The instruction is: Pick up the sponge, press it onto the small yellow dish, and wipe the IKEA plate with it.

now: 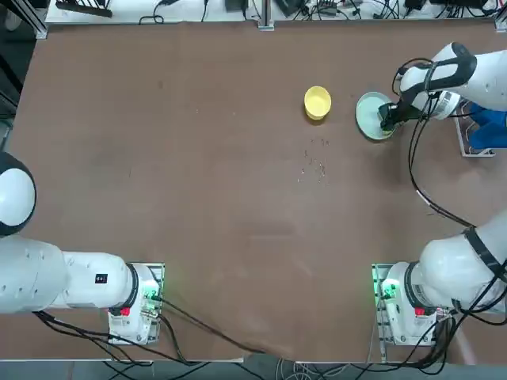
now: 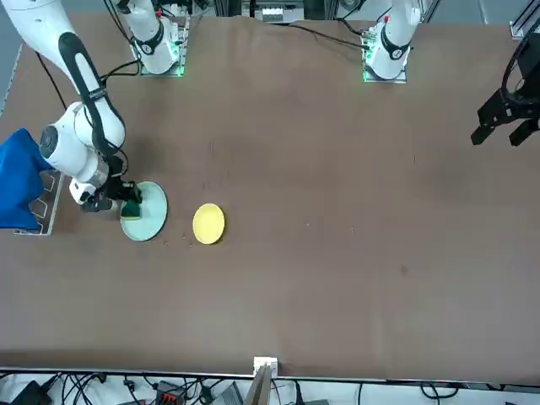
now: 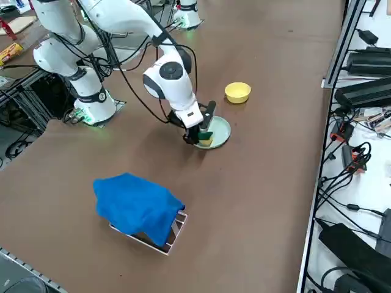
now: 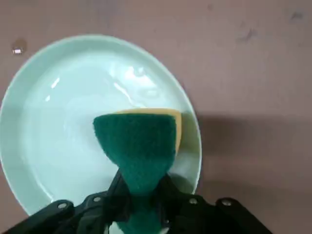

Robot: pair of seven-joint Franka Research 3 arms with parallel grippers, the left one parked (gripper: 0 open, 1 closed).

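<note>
Your right hand (image 4: pixel 141 207) pinches the sponge (image 4: pixel 139 146) tight, holding it down on the IKEA plate (image 4: pixel 58 126), toward its rim. The small yellow dish (image 1: pixel 317 102) sits on the bench (image 1: pixel 198 198) at the plate's nine o'clock in the top view.

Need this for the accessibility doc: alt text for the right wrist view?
The right hand pinches a green-and-yellow sponge over the pale mint IKEA plate, near its rim. Brown table surrounds the plate.

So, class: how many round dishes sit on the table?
2: the small yellow dish mid-table, and the IKEA plate beside it, under the right gripper holding the sponge.
</note>
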